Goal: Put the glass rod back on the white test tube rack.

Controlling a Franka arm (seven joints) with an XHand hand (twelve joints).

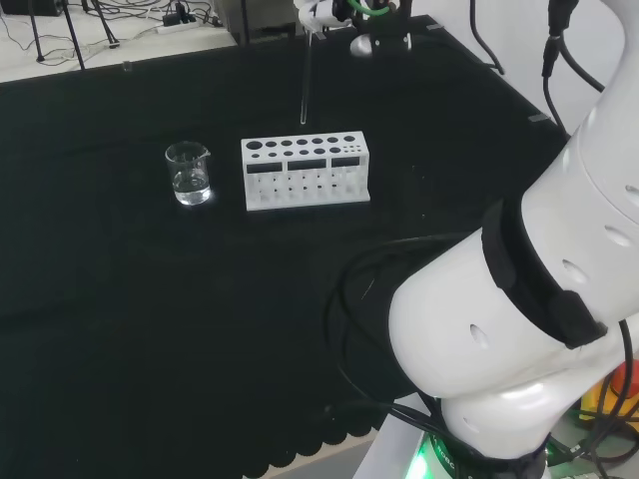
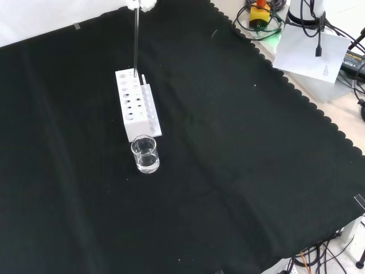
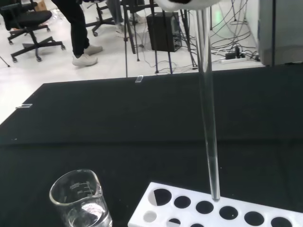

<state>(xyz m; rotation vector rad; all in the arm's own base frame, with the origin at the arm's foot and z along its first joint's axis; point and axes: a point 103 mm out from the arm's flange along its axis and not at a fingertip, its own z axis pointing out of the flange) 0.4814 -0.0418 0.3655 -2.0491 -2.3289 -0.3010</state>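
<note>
Glass rod (image 1: 305,80) is hanging pretty much straight up and down over the white test tube rack (image 1: 306,172), and we can see its top end disappear into the hand (image 1: 318,14) at the top edge of the head view. So the hand is closed on the rod, gripping it by the upper end; in the front view just a bit of white hand (image 2: 142,4) shows at the top with the rod (image 2: 136,40) dropping down from it.

From the wrist view we get the best look: the rod (image 3: 209,113) has its lower tip right above the row of holes in the rack (image 3: 189,208), near one hole, though we can't tell for sure if it's touching the rack's top or just hovering over it.

Rack sits on the black cloth of the worktop (image 1: 120,299). Just beside it, to the left in the head view, stands a small glass beaker (image 1: 188,174) with some clear liquid in the bottom. In the front view the beaker (image 2: 145,154) is right in front of the rack (image 2: 136,108).
</note>
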